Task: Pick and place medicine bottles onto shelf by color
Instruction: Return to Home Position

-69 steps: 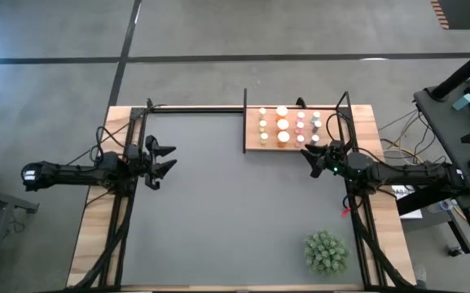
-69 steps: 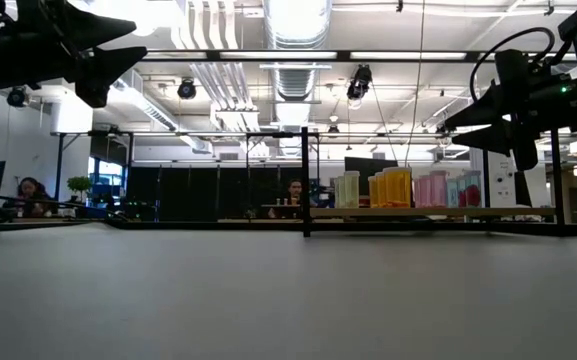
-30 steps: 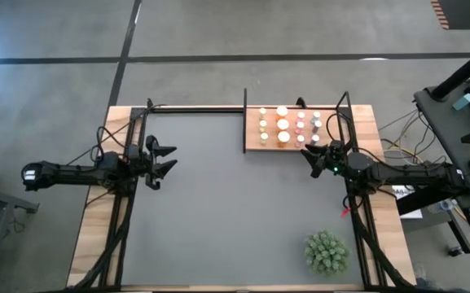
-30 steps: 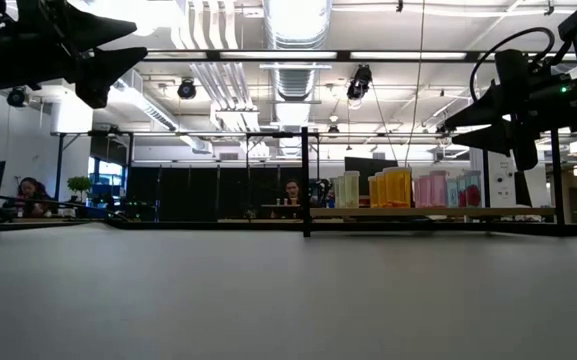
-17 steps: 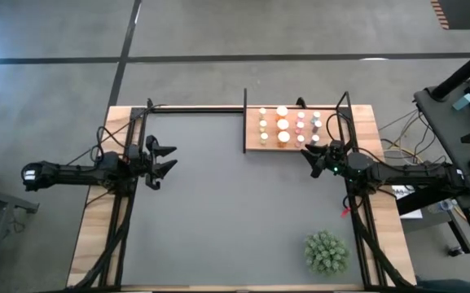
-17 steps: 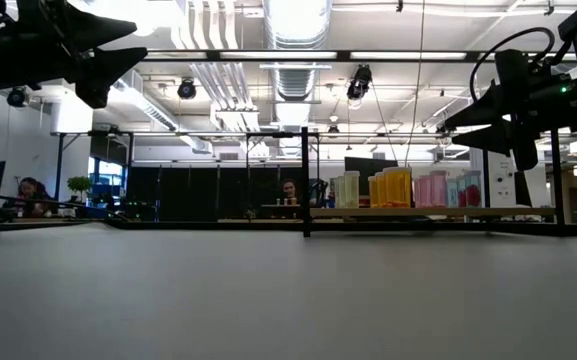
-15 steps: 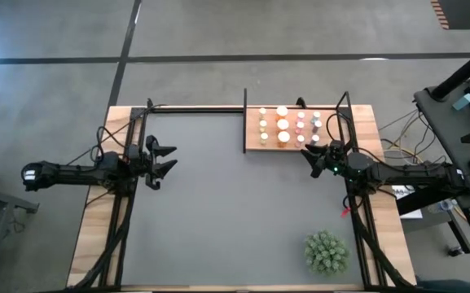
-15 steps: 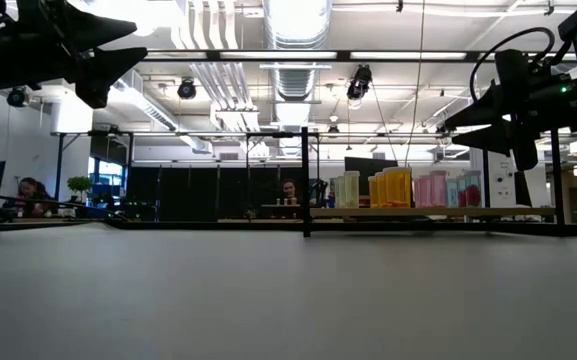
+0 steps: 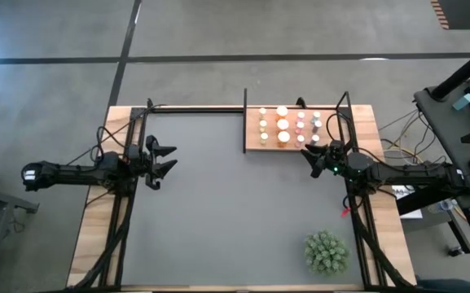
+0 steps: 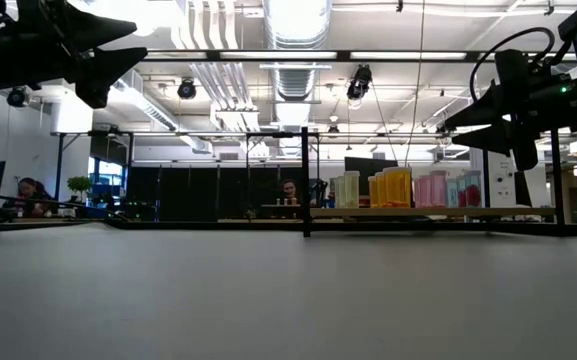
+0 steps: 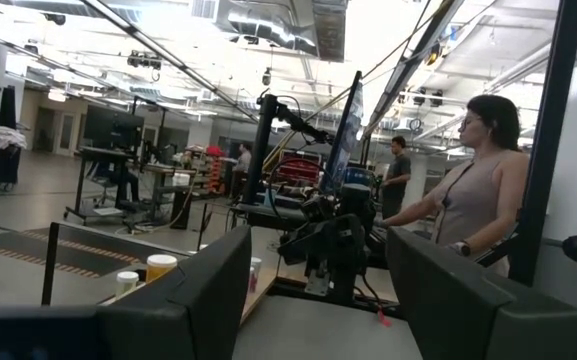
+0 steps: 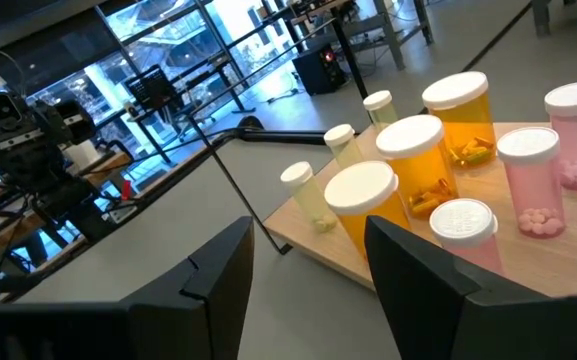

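The grey mat [image 9: 235, 203] carried a shelf [image 9: 252, 145] at its far right. The left gripper [image 9: 173, 158] hung half open over the mat's left edge. The right gripper [image 9: 305, 147], slightly narrower, hung near the shelf. Bottles [image 9: 283, 124] stood on it, seemingly grouped by colour.

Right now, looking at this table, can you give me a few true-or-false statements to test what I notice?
1. All the medicine bottles stand on the shelf; none is on the grey mat. True.
2. The right gripper holds a bottle. False: it is open and empty, just off the shelf's edge.
3. The green plant sits on the shelf. False: it is on the mat, well away from the shelf.
4. The orange bottles stand between the pale green bottles and the pink bottles. True.
5. The left gripper is open and empty. True.
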